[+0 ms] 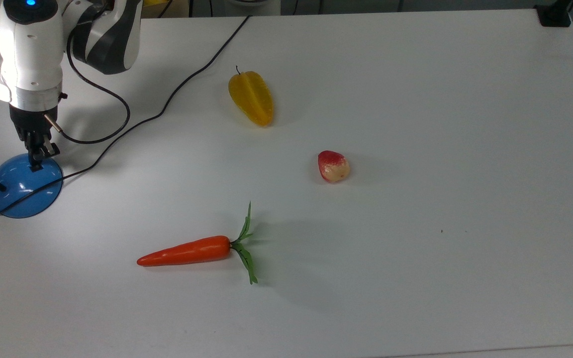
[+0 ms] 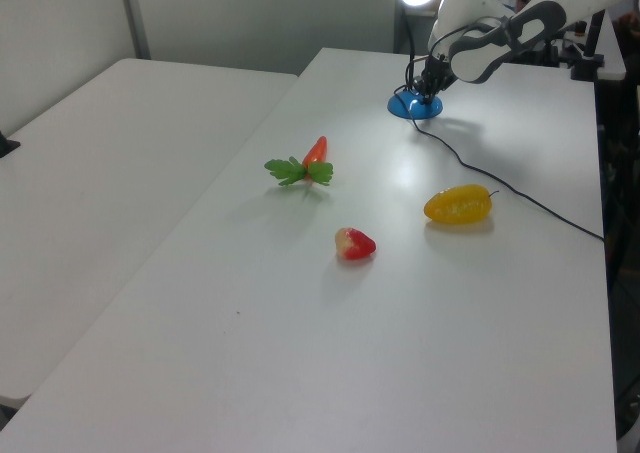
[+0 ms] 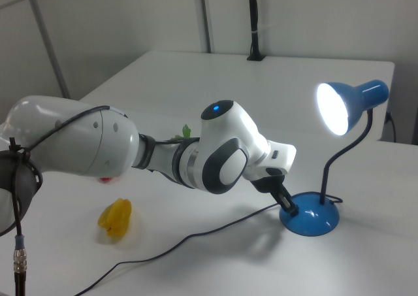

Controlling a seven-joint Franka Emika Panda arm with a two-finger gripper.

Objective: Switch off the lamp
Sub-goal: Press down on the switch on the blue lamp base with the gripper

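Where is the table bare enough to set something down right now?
The white table is bare on the top view's right, beyond the red-and-cream strawberry, and along its bottom below the orange carrot. Crowded: the top view's left, with gripper, blue dome-based lamp, black cord.

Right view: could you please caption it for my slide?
Gripper pressing on the lit lamp's blue base, starfruit nearby.

Scene evenly, brightly lit; white bench (image 1: 416,99) slightly washed out. Lamp (image 3: 346,106) lit, shade blown out to white glare in right view and left view. Soft shadows cast beside carrot (image 1: 187,251) and starfruit (image 1: 251,98). Highlights seen on blue base.
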